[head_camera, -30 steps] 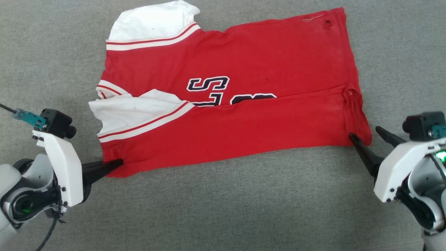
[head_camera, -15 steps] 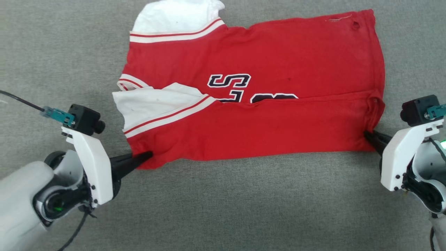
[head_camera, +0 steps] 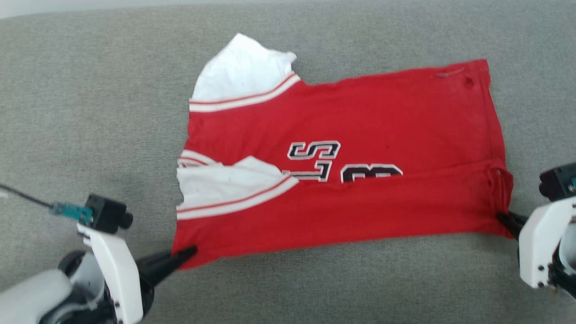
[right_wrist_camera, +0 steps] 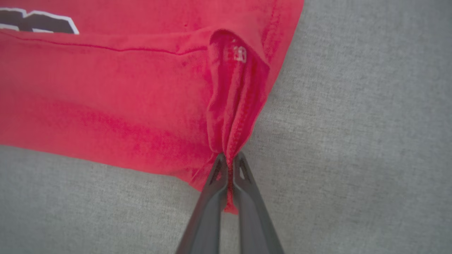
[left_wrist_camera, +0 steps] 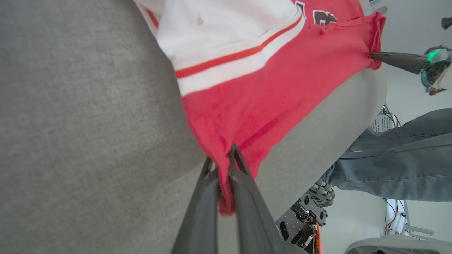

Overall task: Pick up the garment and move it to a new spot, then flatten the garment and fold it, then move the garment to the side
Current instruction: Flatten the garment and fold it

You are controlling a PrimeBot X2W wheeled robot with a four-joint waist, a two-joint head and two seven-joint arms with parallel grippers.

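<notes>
**Head view.** The soft red T-shirt with white sleeves and thin red-and-white stripe trim (head_camera: 342, 135) lies spread on a grey woven fabric surface (head_camera: 90, 112). Its shoulder end points to the robot's left and its hem to the robot's right. The near long side is folded up over the body and partly covers the black, white-edged lettering (head_camera: 315, 155). One white sleeve (head_camera: 225, 186) lies on the red front, and the other (head_camera: 243, 74) juts out at the far left corner. The garment sits between the two grippers, with its near edge running from one to the other.

The left gripper (head_camera: 189, 253), two long dark fingers on a white housing, meets the near left corner. The right gripper (head_camera: 501, 217) meets the near right corner at the hem.

**Left wrist view.** The left gripper's fingers are clenched on a narrow fold of red cloth, and a small tail of cloth passes between them toward the camera. Across the shirt, the right gripper's dark tips touch the far hem corner. A person's leg in blue-grey jeans (left_wrist_camera: 399, 165) stands beyond the edge of the surface.

**Right wrist view.** The right gripper's fingers are pinched tight on the hem corner, and the cloth gathers into pleats that fan out from the tips. Whether either gripped corner is lifted off the surface cannot be told
</notes>
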